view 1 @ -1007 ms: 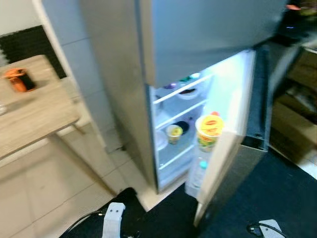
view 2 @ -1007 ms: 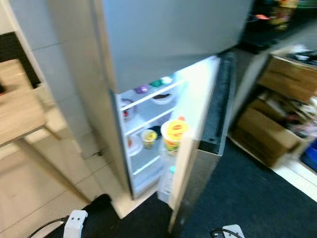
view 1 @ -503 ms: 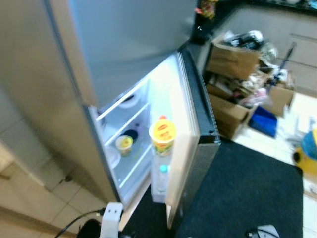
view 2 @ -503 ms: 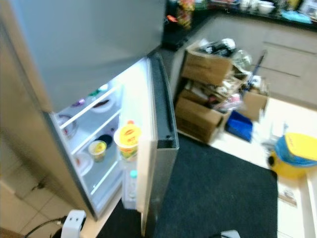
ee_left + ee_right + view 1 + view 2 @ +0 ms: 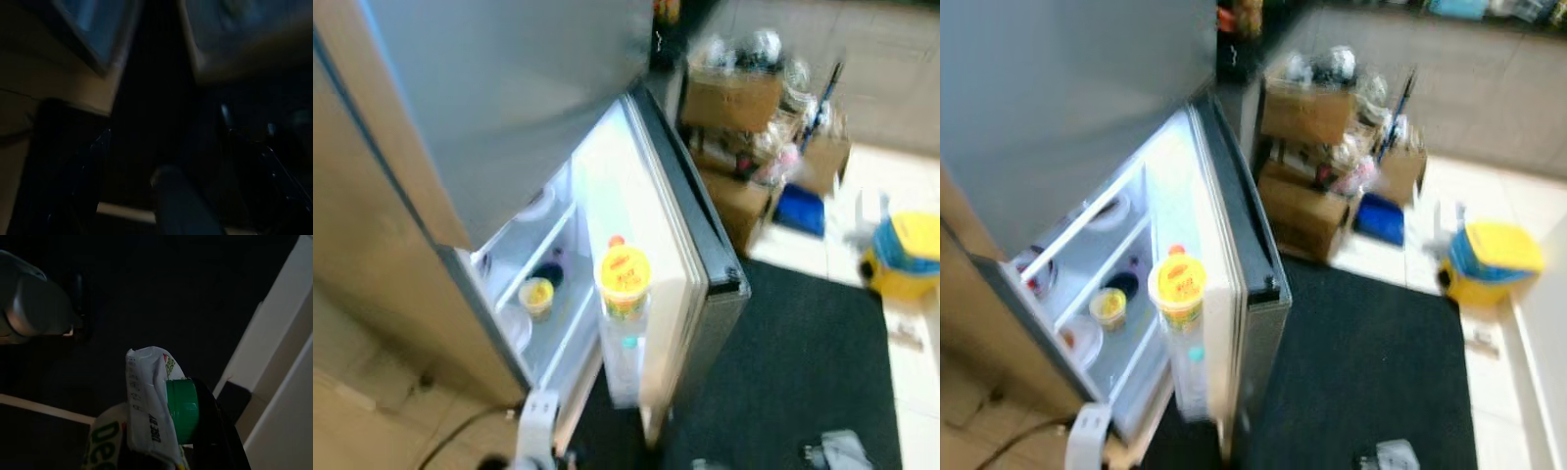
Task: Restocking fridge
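The right gripper [image 5: 195, 431] hangs low, clamped on a white pouch with a green cap [image 5: 161, 416]; the left gripper's state cannot be told. The fridge door [image 5: 651, 264] stands open beside a black mat [image 5: 803, 362]. Against half a second ago, the camera has swung right.

Blurred cardboard boxes [image 5: 736, 98], black mat [image 5: 1371, 372], perhaps a yellow bucket [image 5: 1489, 259].

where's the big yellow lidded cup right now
The yellow-lidded cup sits in the open fridge door's shelf, left of centre in the head views, directly above a clear bottle and right of the small cup on the inner shelf.
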